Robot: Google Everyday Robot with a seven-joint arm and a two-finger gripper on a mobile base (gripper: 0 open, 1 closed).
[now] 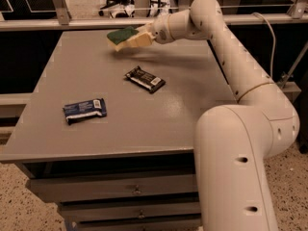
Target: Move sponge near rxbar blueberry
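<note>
The sponge (120, 34), dark green on top with pale yellow foam below, is at the far middle of the grey table (120, 138), held a little above its surface. My gripper (137, 38) reaches in from the right and is shut on the sponge's right end. The rxbar blueberry (84, 110), a flat dark blue wrapper with white patches, lies near the table's front left, well apart from the sponge.
A black-wrapped bar with a white label (145, 78) lies in the middle of the table between the sponge and the blue bar. My arm (240, 71) arcs over the table's right side. A rail (72, 23) runs behind the table.
</note>
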